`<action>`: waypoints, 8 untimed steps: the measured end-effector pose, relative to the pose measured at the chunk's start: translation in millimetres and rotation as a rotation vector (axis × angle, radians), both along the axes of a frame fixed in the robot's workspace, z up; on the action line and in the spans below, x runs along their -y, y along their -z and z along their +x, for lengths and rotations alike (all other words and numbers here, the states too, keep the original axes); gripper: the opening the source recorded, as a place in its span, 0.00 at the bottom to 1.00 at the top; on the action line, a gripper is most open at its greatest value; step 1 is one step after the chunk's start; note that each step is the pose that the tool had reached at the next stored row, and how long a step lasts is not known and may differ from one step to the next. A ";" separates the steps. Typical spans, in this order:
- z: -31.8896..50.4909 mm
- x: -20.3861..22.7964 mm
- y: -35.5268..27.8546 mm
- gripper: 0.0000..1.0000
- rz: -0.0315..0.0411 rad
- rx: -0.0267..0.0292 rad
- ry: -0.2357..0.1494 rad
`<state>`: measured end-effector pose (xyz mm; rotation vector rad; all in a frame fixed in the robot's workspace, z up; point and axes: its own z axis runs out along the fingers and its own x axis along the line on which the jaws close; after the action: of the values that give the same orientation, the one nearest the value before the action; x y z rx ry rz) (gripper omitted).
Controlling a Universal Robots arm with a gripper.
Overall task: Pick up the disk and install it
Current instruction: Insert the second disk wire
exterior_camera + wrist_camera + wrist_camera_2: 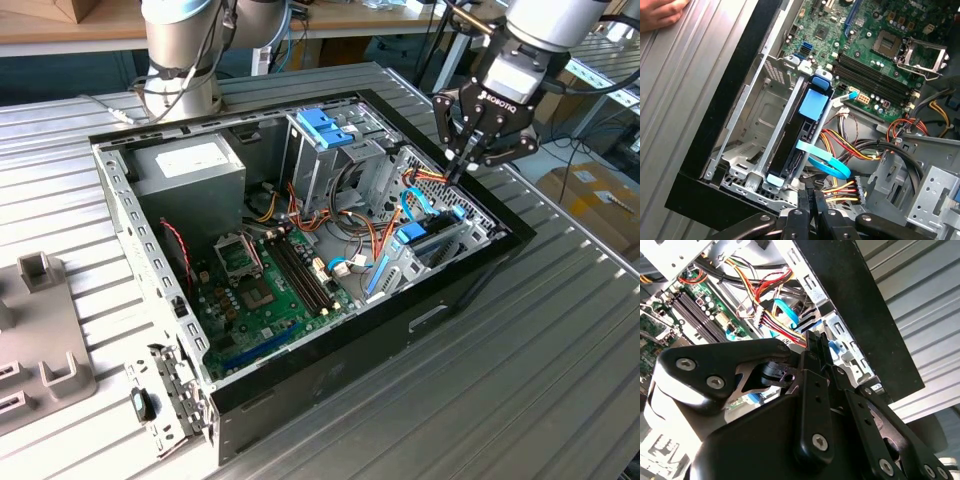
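Observation:
The disk point(807, 135) stands on edge in a metal bay at the case's corner, a dark slab in a light-blue carrier with a tab at one end. The exterior view shows the disk point(432, 240) low in the case on that view's right. My gripper point(462, 165) hovers above that corner, apart from the disk. Its black fingers point(805, 202) lie nearly closed with coloured wires between them. In the second wrist view the gripper point(818, 347) points down at the bay and the coloured wires. A flat blue cable point(822, 160) curls beside the disk.
The open computer case point(330, 365) lies on a ribbed metal table point(540, 360). Inside are a green motherboard point(270, 290), a grey power supply point(190, 165) and a tall metal cage topped by a blue bracket point(325, 125). A person's hand point(660, 12) rests on the table. Grey fixtures point(45, 330) sit at the exterior view's left.

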<state>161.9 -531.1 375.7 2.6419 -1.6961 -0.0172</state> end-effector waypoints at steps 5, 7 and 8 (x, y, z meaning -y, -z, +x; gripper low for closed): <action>0.0 0.0 1.2 0.16 -0.0042 0.0000 0.093; 0.0 0.0 1.8 0.16 -0.0070 0.0000 0.142; 0.0 0.0 2.0 0.16 -0.0081 0.0000 0.162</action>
<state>161.9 -531.1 373.7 2.4911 -1.9011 -0.0105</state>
